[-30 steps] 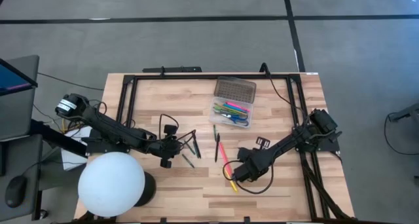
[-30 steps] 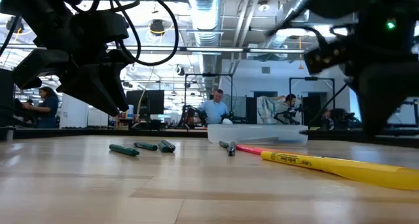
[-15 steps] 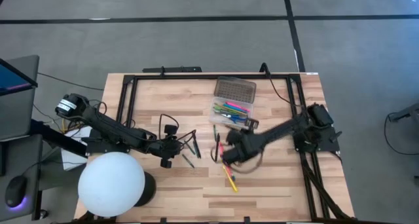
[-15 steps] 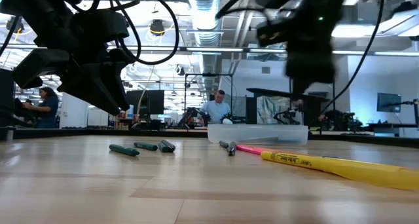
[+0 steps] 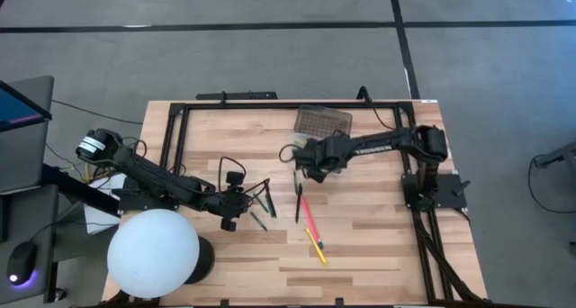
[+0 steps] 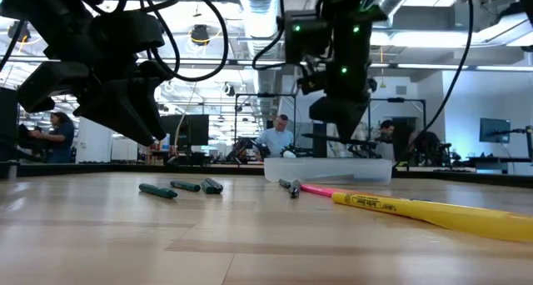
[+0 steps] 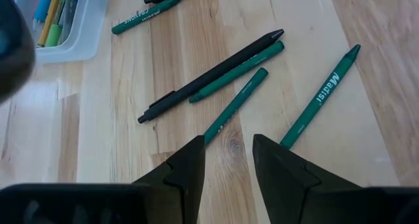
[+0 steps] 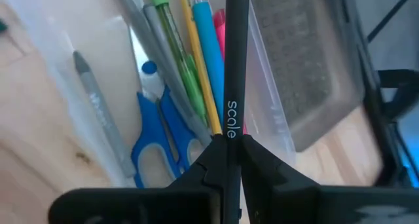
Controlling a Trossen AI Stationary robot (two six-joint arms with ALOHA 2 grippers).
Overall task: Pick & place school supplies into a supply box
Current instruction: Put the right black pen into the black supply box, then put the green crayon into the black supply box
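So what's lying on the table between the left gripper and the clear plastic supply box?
In the left wrist view, green pens and a black pen lie on bare wood between the left gripper and the translucent plastic supply box.

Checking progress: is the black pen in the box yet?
Not yet. The right hand grips the black pen above the open supply box, over the scissors.
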